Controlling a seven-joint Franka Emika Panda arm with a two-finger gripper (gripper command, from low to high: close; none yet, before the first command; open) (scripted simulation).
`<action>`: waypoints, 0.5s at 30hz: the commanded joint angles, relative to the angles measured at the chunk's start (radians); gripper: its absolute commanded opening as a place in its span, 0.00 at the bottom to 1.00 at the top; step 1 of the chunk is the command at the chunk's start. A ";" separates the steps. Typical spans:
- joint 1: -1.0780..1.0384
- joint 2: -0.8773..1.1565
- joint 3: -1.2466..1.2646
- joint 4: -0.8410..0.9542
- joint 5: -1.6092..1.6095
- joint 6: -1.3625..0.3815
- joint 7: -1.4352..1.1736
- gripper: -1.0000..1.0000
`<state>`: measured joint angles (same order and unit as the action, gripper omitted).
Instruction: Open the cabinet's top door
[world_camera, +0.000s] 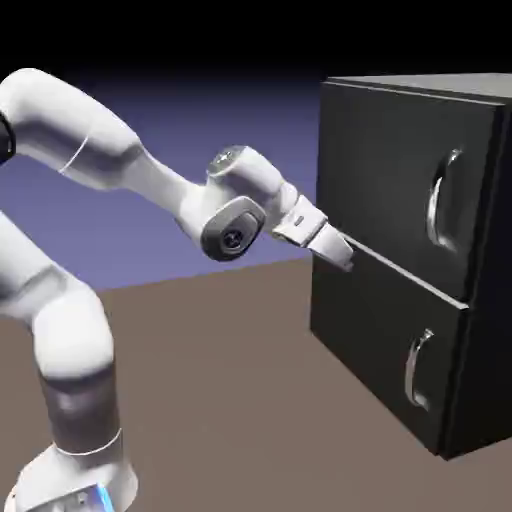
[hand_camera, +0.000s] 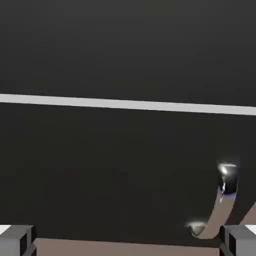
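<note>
The dark charcoal cabinet (world_camera: 400, 330) stands at the exterior view's right. Its top door (world_camera: 385, 170) lies flush with the front, and its curved silver handle (world_camera: 441, 200) sits near the door's right side. My gripper (world_camera: 342, 256) points at the cabinet front by the thin light seam (world_camera: 400, 268) between the two panels, well left of that handle. In the hand view the cabinet (hand_camera: 125, 50) fills the frame, crossed by the seam (hand_camera: 125, 104). My gripper (hand_camera: 128, 244) is open and holds nothing, its fingertips (hand_camera: 17, 240) wide apart at the bottom corners.
The lower panel (world_camera: 375, 345) carries its own silver handle (world_camera: 418, 368), which also shows low right in the hand view as the lower handle (hand_camera: 220, 202). The brown table (world_camera: 220, 400) stretches in front of the cabinet, with the arm's base (world_camera: 75, 470) at lower left.
</note>
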<state>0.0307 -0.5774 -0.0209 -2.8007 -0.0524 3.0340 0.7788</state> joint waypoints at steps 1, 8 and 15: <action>0.016 -0.006 -0.017 0.008 -0.044 -0.003 0.031 1.00; 0.124 -0.049 -0.139 0.062 -0.348 -0.020 0.250 1.00; 0.233 -0.092 -0.260 0.116 -0.652 -0.038 0.470 1.00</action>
<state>0.2637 -0.6696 -0.2814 -2.6845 -0.7048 2.9964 1.2483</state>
